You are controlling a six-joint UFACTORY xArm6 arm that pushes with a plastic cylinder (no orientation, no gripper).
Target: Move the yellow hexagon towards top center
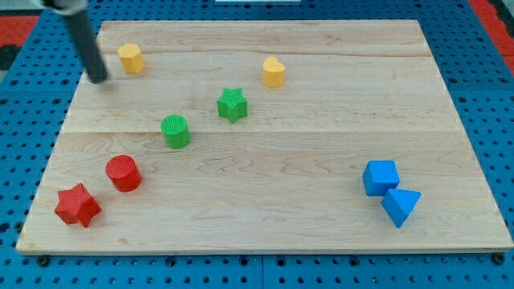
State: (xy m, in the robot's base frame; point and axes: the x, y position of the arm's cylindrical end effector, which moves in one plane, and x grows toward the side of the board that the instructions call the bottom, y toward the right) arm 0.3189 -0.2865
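Observation:
The yellow hexagon (131, 58) sits near the board's top left corner. My tip (99, 79) is on the board just left of and slightly below the hexagon, a small gap apart from it. The dark rod slants up to the view's top left. A second yellow block, heart-shaped (274, 71), lies right of the board's top centre.
A green star (232, 104) and a green cylinder (175, 131) lie left of centre. A red cylinder (124, 172) and a red star (78, 205) sit at the bottom left. A blue cube (380, 177) and a blue triangle (400, 205) sit together at the bottom right. The wooden board (321, 241) rests on a blue pegboard.

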